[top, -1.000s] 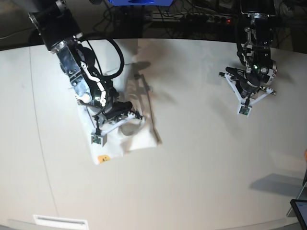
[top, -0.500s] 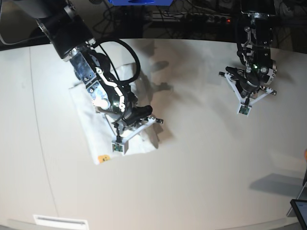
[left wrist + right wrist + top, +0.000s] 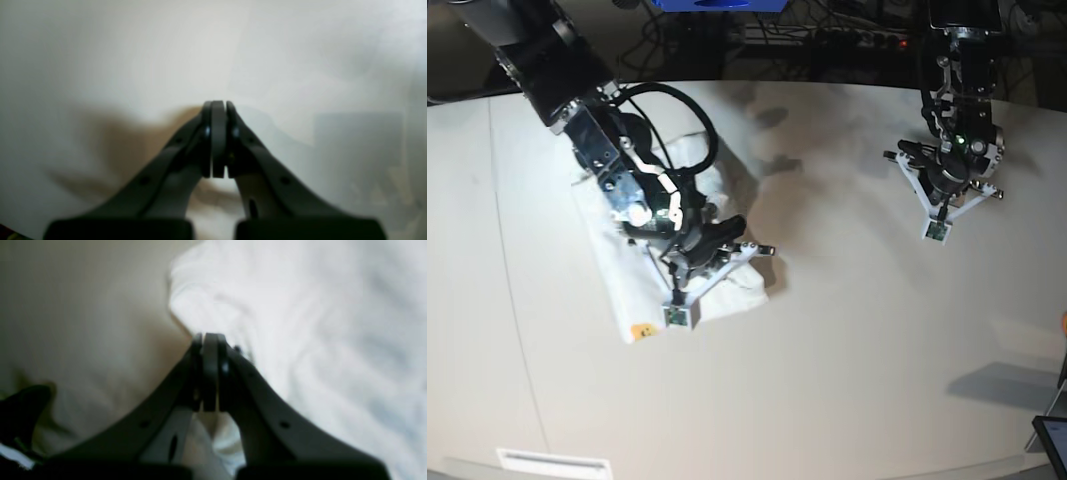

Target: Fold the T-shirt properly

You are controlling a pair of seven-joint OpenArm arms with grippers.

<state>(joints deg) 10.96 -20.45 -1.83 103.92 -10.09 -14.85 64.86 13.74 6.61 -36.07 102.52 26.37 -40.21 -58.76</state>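
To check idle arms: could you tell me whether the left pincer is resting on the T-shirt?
No. In the base view the left pincer hangs over bare table, well apart from the T-shirt.

Much of the T-shirt [image 3: 617,260] is covered by the right arm in the base view. Both wrist views are blurred; the print cannot be read.

Table [image 3: 847,360]: pale, smooth, curved far edge. On it: one folded white T-shirt [image 3: 612,270], lying flat toward the left side, small yellow-orange mark near its front corner.
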